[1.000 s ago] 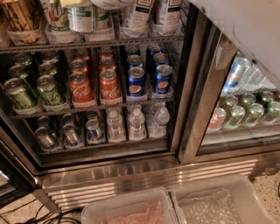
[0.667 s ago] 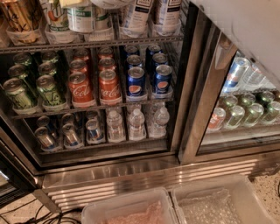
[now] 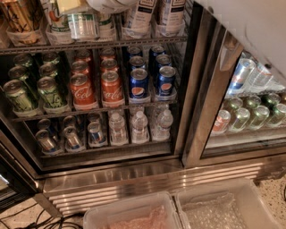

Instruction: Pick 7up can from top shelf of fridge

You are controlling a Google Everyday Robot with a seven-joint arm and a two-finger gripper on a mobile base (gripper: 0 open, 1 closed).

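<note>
The fridge point(image 3: 193, 96) stands open on its left half, and I look down into it. The top shelf point(image 3: 94, 45) runs along the top of the view with clear trays and tall cans. My gripper holds the 7up can point(image 3: 82, 26) there, left of centre; only its lower part with the green band shows. A pale rounded shape point(image 3: 107, 4) at the top edge, in front of these cans, looks like part of my gripper. My white arm point(image 3: 250, 27) fills the upper right corner.
Tall white cans with dark-blue labels point(image 3: 142, 14) stand right of the 7up can, a gold can point(image 3: 20, 17) to its left. Below are green cans point(image 3: 49, 91), Coca-Cola point(image 3: 111, 87), Pepsi point(image 3: 139, 84) and water bottles point(image 3: 139, 126). The right glass door point(image 3: 250, 112) is closed. Plastic bins point(image 3: 178, 210) sit on the floor.
</note>
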